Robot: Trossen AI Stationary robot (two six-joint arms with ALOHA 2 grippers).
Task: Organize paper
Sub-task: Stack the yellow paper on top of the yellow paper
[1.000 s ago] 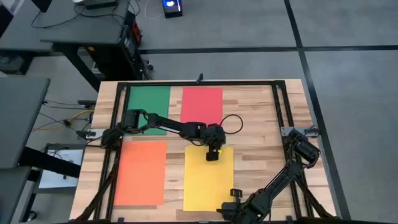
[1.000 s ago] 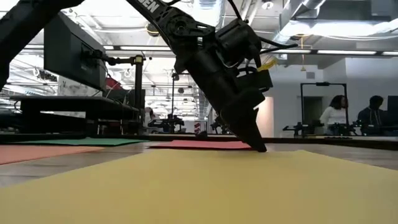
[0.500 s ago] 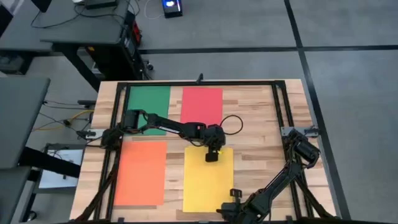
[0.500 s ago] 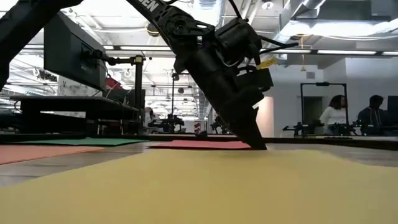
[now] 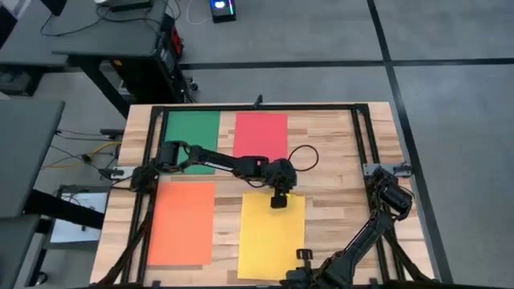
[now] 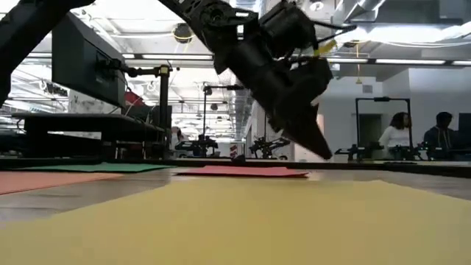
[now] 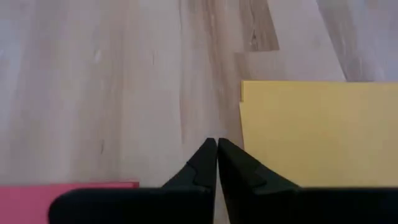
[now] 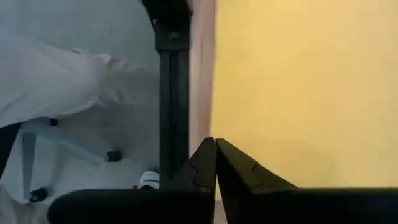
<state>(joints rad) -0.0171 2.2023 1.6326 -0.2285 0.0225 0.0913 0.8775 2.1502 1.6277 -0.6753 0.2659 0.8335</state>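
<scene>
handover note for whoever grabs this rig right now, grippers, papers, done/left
Left gripper: shut, empty, lifted just off the table at the far edge of the yellow sheet.
Right gripper: shut, empty, parked at the table's near edge by the yellow sheet.
Papers: green sheet and red sheet in the far row, orange sheet and yellow near, all flat and apart.
Done: four-sheet grid laid out.
Left: yellow sits slightly skewed; probably straighten it.

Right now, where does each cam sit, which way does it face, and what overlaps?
High: overhead, straight down on table, both arms, four sheets.
Low: table height, level across yellow sheet; left claw hangs above it.
Left wrist: past shut left claw at the wood, yellow sheet's corner, pink-red sheet.
Right wrist: past shut right claw at the yellow sheet's edge.
Shared: all four views show the yellow sheet.
</scene>
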